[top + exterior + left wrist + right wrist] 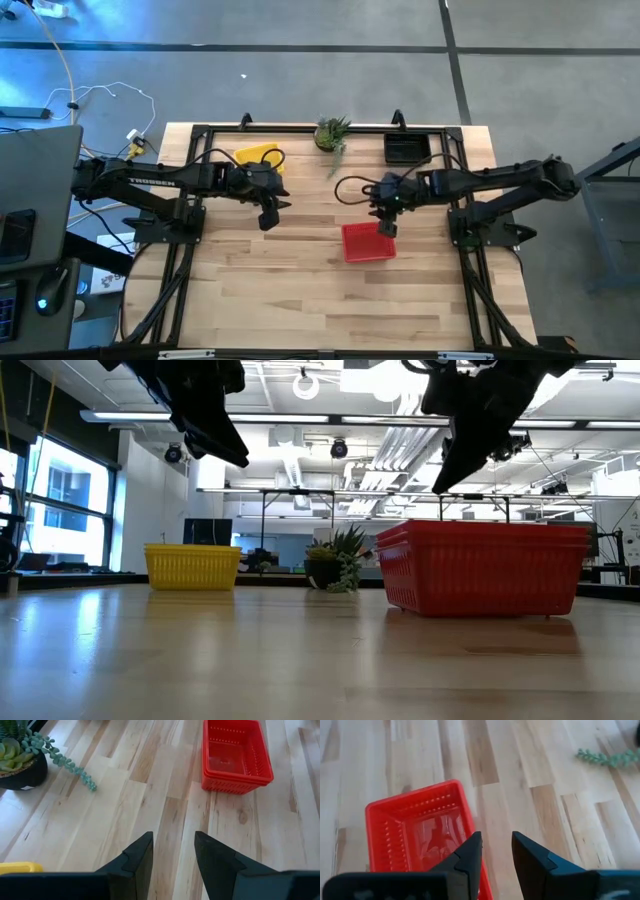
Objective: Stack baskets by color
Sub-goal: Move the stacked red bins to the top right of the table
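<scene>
Lighting: bright, even, from overhead. Low view shows long ceiling strip lights (300,418) and a daylit window (60,500) at the room's far left.

Glare: soft sheen on the table (300,660) in low view; pale washed patches on the wood in both wrist views; a glossy reflection on the floor of the red basket (435,835).

Shadows: faint and diffuse; a small dark patch under the red basket in low view. Both arms read as near-black silhouettes against the ceiling there.

Colour: blue tint over the floor (300,70) in high view.

Focus: the plant (607,757) is soft in right wrist view; near fingers slightly soft in both wrist views.
</scene>
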Tool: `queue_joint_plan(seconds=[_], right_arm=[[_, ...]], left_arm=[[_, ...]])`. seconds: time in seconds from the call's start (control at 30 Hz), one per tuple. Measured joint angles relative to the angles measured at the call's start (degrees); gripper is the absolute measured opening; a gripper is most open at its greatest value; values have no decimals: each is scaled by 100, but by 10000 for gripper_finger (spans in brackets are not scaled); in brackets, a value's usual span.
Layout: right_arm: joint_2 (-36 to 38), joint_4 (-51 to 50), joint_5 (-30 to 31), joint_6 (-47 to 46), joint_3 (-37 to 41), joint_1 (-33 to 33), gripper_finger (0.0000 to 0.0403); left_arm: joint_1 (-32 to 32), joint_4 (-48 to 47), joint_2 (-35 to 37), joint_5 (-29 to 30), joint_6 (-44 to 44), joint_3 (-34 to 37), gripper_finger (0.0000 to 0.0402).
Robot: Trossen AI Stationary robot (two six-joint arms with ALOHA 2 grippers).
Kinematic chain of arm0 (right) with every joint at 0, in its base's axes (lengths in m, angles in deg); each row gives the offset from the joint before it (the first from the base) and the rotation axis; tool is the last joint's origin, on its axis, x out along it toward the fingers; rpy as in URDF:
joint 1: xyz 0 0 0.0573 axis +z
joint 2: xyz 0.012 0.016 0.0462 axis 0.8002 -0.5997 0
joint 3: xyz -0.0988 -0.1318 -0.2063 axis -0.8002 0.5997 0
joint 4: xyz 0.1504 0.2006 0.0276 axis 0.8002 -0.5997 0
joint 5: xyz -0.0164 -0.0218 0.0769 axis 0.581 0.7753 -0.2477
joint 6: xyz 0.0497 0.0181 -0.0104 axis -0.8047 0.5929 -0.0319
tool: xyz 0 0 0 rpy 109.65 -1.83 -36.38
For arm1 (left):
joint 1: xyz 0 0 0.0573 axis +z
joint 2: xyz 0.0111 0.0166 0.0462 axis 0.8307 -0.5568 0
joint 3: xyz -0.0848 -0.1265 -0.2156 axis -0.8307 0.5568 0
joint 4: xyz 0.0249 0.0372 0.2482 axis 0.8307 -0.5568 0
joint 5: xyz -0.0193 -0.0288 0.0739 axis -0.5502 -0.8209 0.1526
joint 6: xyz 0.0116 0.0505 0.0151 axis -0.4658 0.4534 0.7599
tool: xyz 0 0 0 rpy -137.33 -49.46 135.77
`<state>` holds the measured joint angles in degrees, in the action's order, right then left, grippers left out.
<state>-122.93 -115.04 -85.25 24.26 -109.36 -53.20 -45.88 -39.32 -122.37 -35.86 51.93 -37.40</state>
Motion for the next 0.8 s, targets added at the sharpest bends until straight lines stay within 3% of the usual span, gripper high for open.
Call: queue_joint_plan(seconds=[0.43, 0.8], right_arm=[[-153, -38, -181, 378, -3, 349, 164], [-898, 8, -258, 423, -4, 349, 170]], left_arm=[[-1, 0, 0, 142, 11, 0, 131], [-2, 2, 0, 149, 13, -2, 131]])
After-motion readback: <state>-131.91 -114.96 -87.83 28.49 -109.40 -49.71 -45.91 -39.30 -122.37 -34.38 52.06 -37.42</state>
